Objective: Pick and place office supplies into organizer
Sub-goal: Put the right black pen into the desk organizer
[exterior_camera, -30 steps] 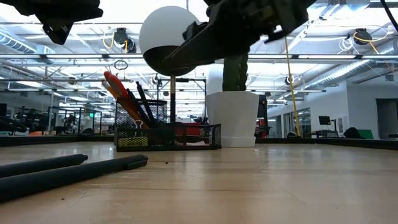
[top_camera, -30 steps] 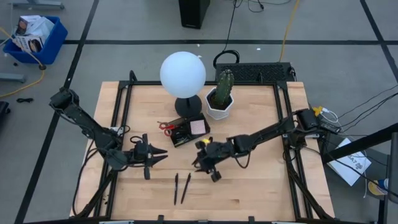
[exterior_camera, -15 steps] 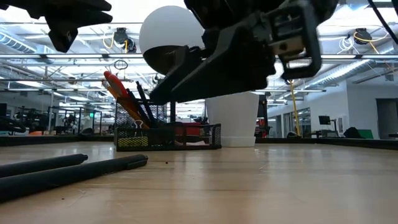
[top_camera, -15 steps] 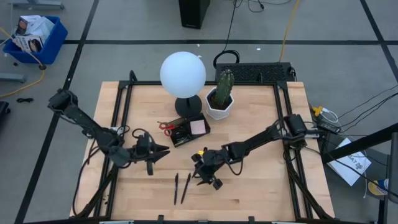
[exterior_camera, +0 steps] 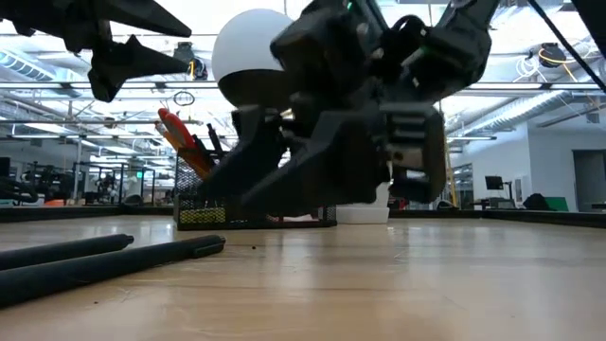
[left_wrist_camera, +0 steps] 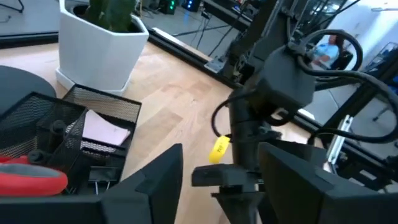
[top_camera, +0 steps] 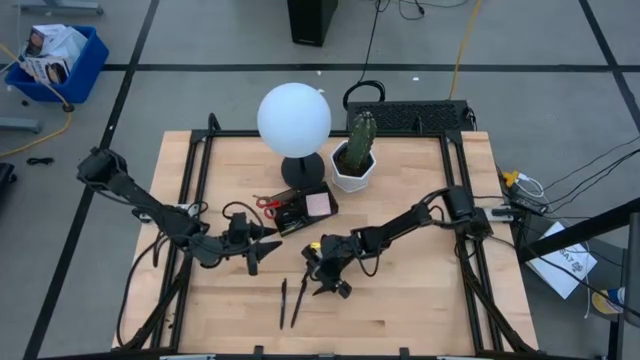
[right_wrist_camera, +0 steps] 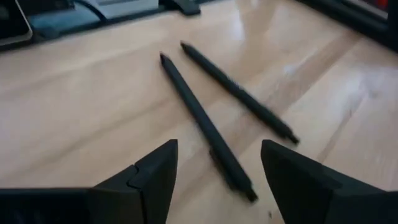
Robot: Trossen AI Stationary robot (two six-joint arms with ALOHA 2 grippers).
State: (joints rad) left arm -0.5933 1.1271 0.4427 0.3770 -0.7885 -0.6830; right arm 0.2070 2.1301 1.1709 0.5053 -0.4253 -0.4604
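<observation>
over the two pens (top_camera: 291,302) lying loose on the table, the right gripper (top_camera: 322,280) has swung down from mid-table with fingers spread and empty, set for a pick. left gripper (top_camera: 262,245), also spread, has crept toward the organizer (top_camera: 303,211).

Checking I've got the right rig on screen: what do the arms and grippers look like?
Two slim dark, jointed arms with black cables looped along them. The left gripper and right gripper each have two dark, wedge-shaped fingers. A small yellow tag sits near the right gripper's wrist.
</observation>
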